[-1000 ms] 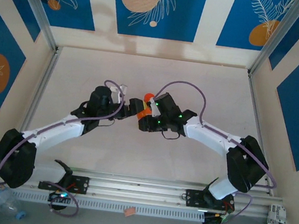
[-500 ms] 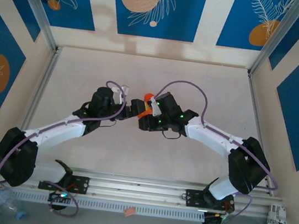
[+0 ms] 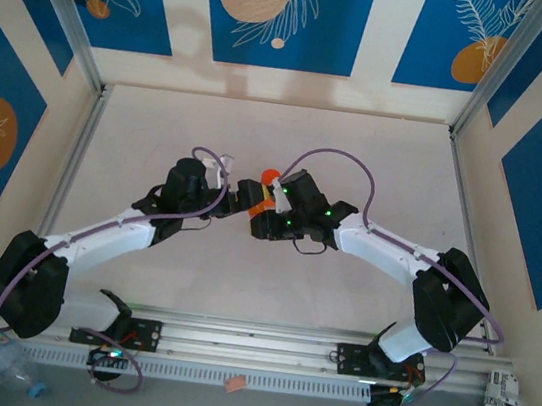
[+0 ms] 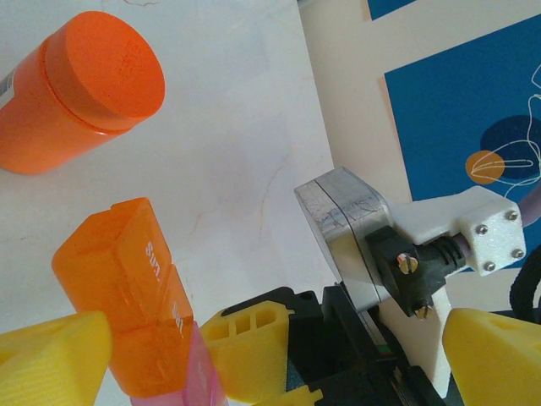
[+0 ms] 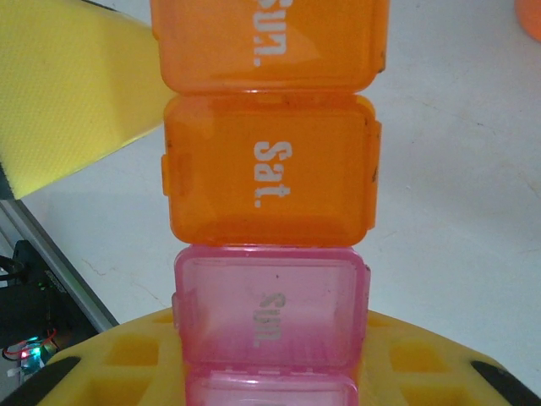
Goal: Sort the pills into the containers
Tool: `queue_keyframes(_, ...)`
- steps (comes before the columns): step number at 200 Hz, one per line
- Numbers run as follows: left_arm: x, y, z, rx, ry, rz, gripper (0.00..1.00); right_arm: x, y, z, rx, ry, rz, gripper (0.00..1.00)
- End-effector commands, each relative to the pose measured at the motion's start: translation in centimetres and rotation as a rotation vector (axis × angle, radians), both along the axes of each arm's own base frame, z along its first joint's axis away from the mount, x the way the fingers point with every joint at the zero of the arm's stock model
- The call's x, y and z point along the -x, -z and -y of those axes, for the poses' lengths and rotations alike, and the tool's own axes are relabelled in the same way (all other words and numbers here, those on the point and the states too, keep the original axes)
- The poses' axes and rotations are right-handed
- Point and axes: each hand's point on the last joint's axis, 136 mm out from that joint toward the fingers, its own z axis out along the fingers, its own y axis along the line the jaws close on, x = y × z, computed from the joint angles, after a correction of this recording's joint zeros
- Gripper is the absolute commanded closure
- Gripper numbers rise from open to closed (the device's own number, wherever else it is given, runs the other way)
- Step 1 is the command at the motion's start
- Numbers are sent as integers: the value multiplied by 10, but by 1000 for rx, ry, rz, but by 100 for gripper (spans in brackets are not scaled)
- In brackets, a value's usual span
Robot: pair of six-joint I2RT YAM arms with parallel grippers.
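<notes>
Bright, even light from above. Soft shadows fall beneath arms on the table. Wrist close-ups slightly soft; mild sheen on containers.

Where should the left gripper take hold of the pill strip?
Probably the orange end of the pill strip, pinched across its flat side walls from the side opposite the right gripper, which clamps the pink end; the orange cubes stick out free.

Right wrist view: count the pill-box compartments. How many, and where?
4, in one strip: orange Sun. compartment at the top edge, orange Sat. compartment mid-frame, pink Sun. compartment below it, second pink compartment cut by the bottom edge. More may continue beyond the frame.
</notes>
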Motion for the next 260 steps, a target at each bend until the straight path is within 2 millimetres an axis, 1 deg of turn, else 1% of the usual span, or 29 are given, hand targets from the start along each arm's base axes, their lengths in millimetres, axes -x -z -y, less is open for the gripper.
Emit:
queue_keyframes(1, -3, -22, 10, 44, 12, 54, 0, 10, 1, -7, -9, -35, -14, 82)
queue_keyframes(33, -1, -27, 11, 56, 14, 59, 0, 10, 8, -7, 6, -33, -24, 82)
queue_keyframes(68, 1, -33, 12, 71, 15, 67, 0, 9, 9, -7, 9, -30, -25, 82)
queue_keyframes(111, 1, -37, 15, 85, 18, 67, 0, 10, 11, -8, 10, -30, -31, 82)
queue_keyframes(147, 3, -51, 19, 117, 22, 86, 0, 10, 15, -7, 22, -28, -36, 82)
queue_keyframes(167, 2, -56, 17, 112, 8, 98, 0, 10, 15, -6, 24, -24, -36, 82)
queue_keyframes(184, 0, -51, 8, 78, -40, 95, 0, 9, 16, -4, 28, -17, -33, 82)
queue_keyframes(203, -2, -34, -8, 7, -117, 58, 0, 7, 13, -1, 24, -8, -30, 82)
queue_keyframes(212, -2, -26, -12, -19, -132, 46, 0, 6, 12, 1, 24, -2, -28, 82)
queue_keyframes(223, -1, -19, -14, -33, -138, 33, 0, 5, 9, 2, 15, 4, -25, 82)
queue_keyframes(244, 1, -8, -13, -42, -130, 11, 0, 5, 1, 1, 1, 4, -11, 82)
queue_keyframes(260, 0, -6, -12, -41, -126, 6, 0, 5, -3, 1, -7, 4, -6, 82)
